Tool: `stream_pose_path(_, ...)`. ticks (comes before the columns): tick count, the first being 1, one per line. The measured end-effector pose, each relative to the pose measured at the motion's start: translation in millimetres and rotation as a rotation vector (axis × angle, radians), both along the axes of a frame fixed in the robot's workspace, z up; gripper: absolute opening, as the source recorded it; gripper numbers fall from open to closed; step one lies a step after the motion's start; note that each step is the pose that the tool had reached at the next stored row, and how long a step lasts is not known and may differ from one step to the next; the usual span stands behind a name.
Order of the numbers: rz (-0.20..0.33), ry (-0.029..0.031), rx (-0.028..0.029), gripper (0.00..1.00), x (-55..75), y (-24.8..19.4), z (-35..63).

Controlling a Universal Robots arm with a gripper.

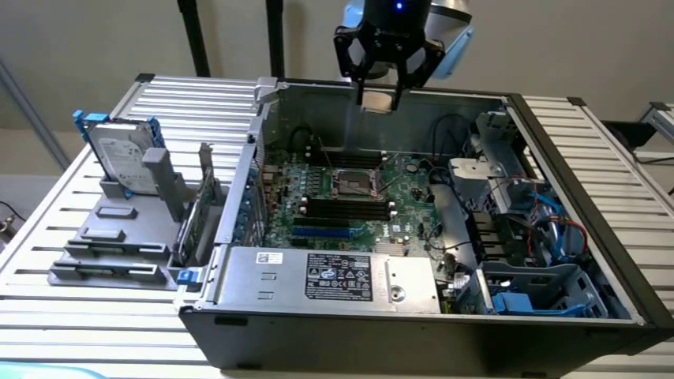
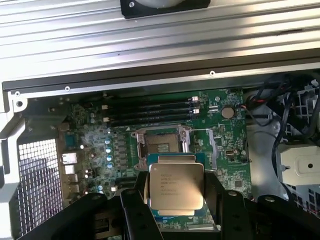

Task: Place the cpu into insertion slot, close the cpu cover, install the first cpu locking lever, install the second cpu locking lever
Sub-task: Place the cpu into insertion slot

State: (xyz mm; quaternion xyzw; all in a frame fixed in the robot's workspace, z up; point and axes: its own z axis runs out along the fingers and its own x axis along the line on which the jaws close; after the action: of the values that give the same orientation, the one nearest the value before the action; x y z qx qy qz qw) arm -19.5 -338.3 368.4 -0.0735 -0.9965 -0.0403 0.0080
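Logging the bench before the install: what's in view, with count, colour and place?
cpu: one, silvery-beige, gripped in the tool
insertion slot: one, black, metal-rimmed, mid motherboard
motherboard: one, green, inside the case
memory sticks: several, black, beside the slot
power supply: one, silver, case edge nearest the exterior view
hard drive: one, silver, in the grey rack, exterior view's left
case: one, black, open, on slatted table
tool: one, black, shut on cpu, above the motherboard
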Motion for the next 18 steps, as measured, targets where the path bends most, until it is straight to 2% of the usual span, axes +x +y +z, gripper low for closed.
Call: stream_pose_path(18,-0.303,0.0000,-0.0006,0.55,0.0,0.0,-1.1)
